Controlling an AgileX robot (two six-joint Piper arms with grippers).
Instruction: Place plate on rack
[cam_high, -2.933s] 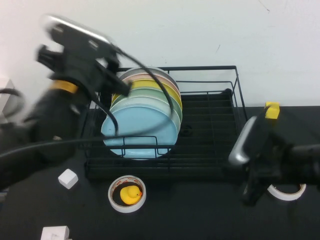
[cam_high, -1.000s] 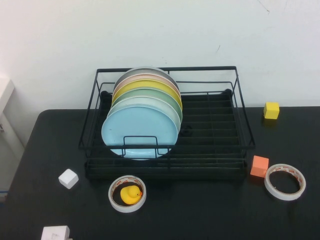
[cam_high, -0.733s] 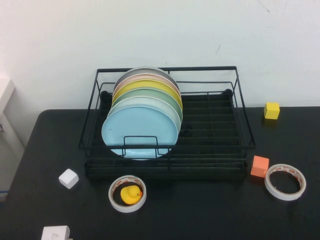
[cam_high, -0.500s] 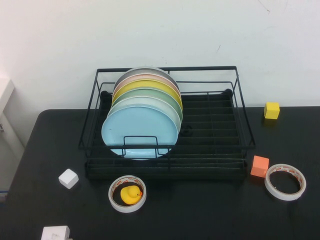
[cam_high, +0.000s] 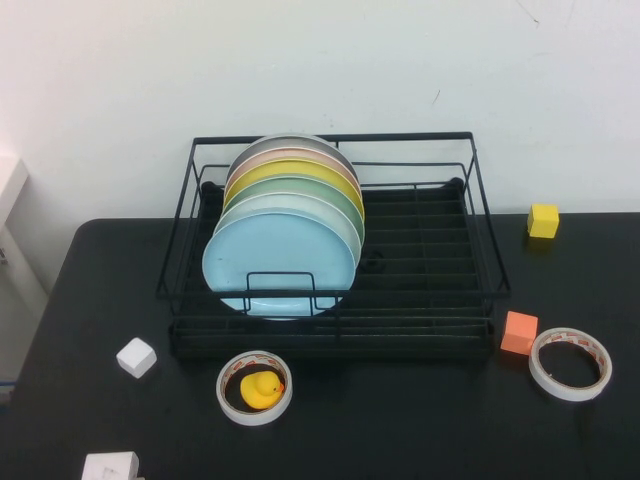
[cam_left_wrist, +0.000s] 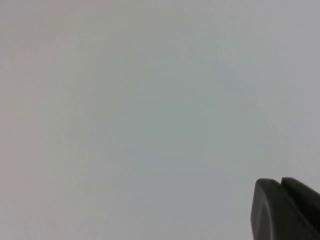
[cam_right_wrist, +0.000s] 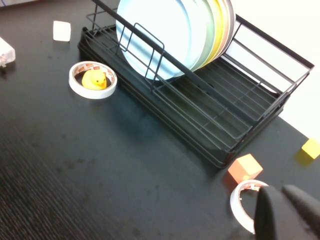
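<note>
The light sky-blue plate (cam_high: 280, 262) stands on edge at the front of a row of several plates in the left half of the black wire rack (cam_high: 430, 250). No gripper touches it. It also shows in the right wrist view (cam_right_wrist: 155, 35) with the rack (cam_right_wrist: 235, 115). Neither arm appears in the high view. My left gripper (cam_left_wrist: 280, 182) is shut and empty, facing a blank pale wall. My right gripper (cam_right_wrist: 280, 192) is shut and empty, raised above the table's front right, short of a tape roll.
A tape ring holding a yellow duck (cam_high: 255, 387) lies in front of the rack. A white cube (cam_high: 137, 356) and a white box (cam_high: 110, 467) sit front left. An orange cube (cam_high: 519, 332), a tape roll (cam_high: 570, 363) and a yellow cube (cam_high: 543, 220) sit right.
Both arms, which hung over the table beside the rack 2.9 s ago, have left the high view. The plates and the other objects have not moved.
</note>
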